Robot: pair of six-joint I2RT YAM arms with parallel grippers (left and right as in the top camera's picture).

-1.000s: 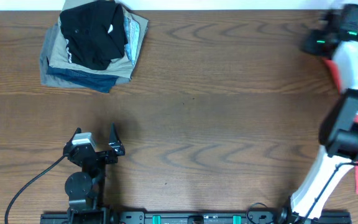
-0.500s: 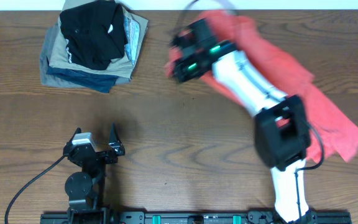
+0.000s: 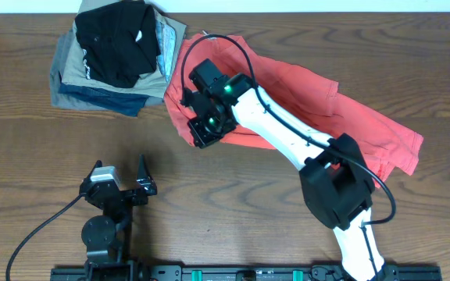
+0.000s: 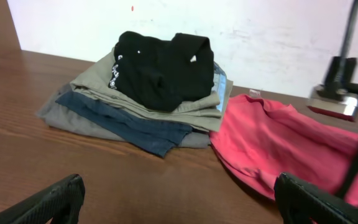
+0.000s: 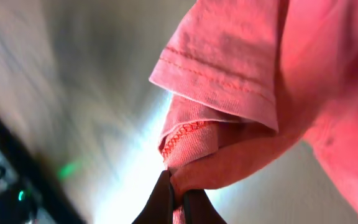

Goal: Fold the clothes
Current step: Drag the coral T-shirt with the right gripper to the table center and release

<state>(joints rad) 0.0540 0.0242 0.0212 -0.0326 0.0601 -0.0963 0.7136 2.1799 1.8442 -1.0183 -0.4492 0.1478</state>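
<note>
Between the fingertips of the right gripper [image 5: 178, 198] sits a pinched fold of the coral-red T-shirt [image 5: 229, 68], the jaws clamped tight on the cloth. Just above the pinch a stitched hem crosses the fabric; it looks like a sleeve edge, though the wrist view is too blurred around it to be sure.

Seen from overhead, this gripper hangs over the near left edge of the shirt, and the rest of the garment trails away behind it along the arm, spread loose and rumpled on the table [image 3: 248, 187] toward the far right. Just to the gripper's left is a stack of folded garments [image 3: 76, 78], with a black garment [image 3: 116, 39] bearing small white marks on top. The shirt's left edge reaches that stack and seems to touch its base.

Well apart, near the front edge of the table, the left gripper [image 3: 119, 170] has its jaws spread wide and grasps nothing. From its own camera, the stack lies ahead and slightly left of it, and the red shirt lies ahead to the right, both out of its reach.
</note>
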